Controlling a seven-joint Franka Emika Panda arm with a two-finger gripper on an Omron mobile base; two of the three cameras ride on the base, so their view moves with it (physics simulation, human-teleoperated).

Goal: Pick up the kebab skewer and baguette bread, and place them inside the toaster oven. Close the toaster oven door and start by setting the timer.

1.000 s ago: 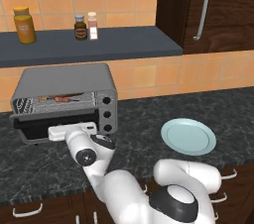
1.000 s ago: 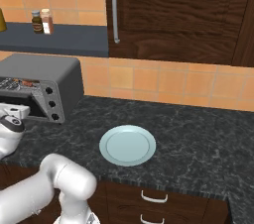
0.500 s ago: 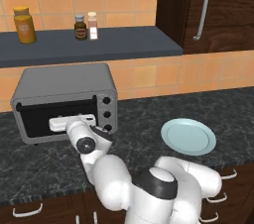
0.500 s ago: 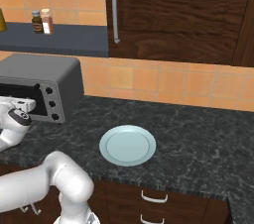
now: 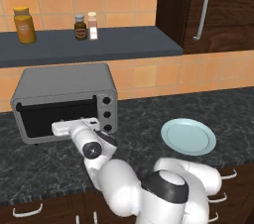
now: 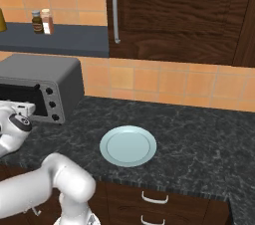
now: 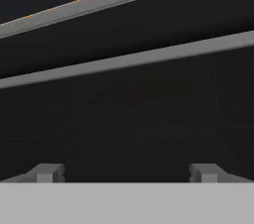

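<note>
The grey toaster oven (image 5: 64, 82) stands on the counter at the left, three black knobs (image 5: 105, 114) on its right side. The toaster oven door (image 5: 54, 114) stands upright against the oven front, its dark glass facing me. My gripper (image 5: 58, 128) is pressed close to the lower part of that door, open and holding nothing. In the hand view the fingertips (image 7: 49, 172) sit wide apart right before the dark glass (image 7: 129, 119), with a grey door bar (image 7: 124, 60) across above them. The kebab skewer and baguette bread are hidden behind the glass.
A pale blue plate (image 5: 188, 136) lies bare on the dark counter to the right of the oven. A shelf (image 5: 124, 44) above the oven carries a yellow jar (image 5: 24, 25) and two small bottles (image 5: 80, 27). Dark wall cabinets with a metal handle (image 5: 201, 10) hang at the upper right.
The oven door has swung up from partly open to upright against the oven. My hand rose with it toward the oven front, and the food on the rack no longer shows.
</note>
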